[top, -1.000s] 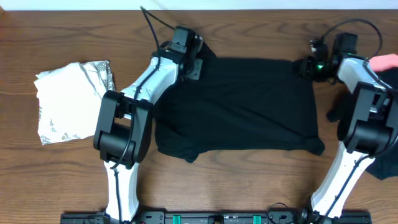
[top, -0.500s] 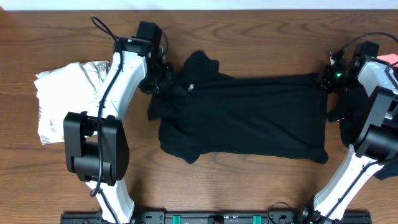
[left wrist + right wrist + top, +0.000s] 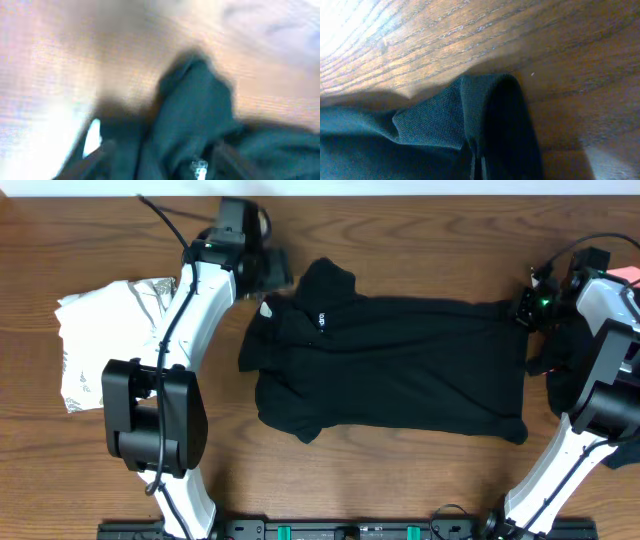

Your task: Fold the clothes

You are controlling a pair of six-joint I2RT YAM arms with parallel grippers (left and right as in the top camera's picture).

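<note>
A black short-sleeved shirt (image 3: 400, 370) lies spread across the middle of the table, its small white logo (image 3: 322, 320) near the left end. My left gripper (image 3: 276, 270) hovers just off the shirt's upper left corner with its jaws apart. The left wrist view is blurred: dark fabric (image 3: 195, 100) lies below, between the two spread fingers (image 3: 97, 157). My right gripper (image 3: 526, 308) is shut on the shirt's upper right corner. In the right wrist view the fingertips (image 3: 476, 169) pinch a fold of the fabric (image 3: 440, 120).
A folded white, grey-printed garment (image 3: 110, 345) lies at the left. At the far right, a pink piece (image 3: 625, 275) shows behind my right arm and more black clothing (image 3: 612, 450) lies under it. The table's back edge runs just beyond both grippers.
Both arms moved slightly outward. The left gripper has since opened, let go of the left corner and drawn back; that corner has settled with the logo showing.
</note>
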